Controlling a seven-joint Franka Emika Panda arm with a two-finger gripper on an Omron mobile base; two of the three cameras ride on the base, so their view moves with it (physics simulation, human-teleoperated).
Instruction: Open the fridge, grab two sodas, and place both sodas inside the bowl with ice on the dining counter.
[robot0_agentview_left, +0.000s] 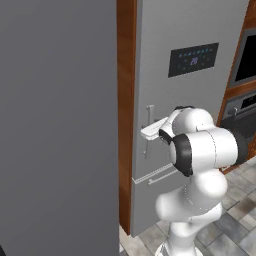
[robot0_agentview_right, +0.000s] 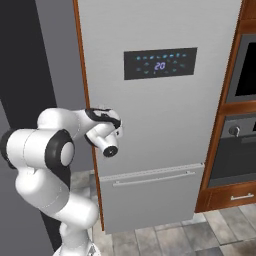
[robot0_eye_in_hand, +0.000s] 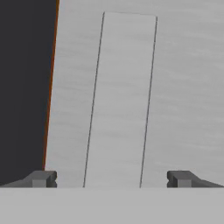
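Note:
The fridge stands shut, its grey door carrying a black dispenser panel. A vertical bar handle runs near the door's left edge. My gripper is open and reaches straight at that handle. In the hand view the handle stands between the two fingertips, with a gap on each side and nothing gripped. From the right base view the gripper sits at the door's left edge. The sodas, the bowl and the dining counter are out of view.
Below the door is the bottom drawer with its bar handle. A brown wood panel borders the fridge on the left, with a grey wall beyond it. Built-in ovens in brown cabinetry stand to the right. The floor is tiled.

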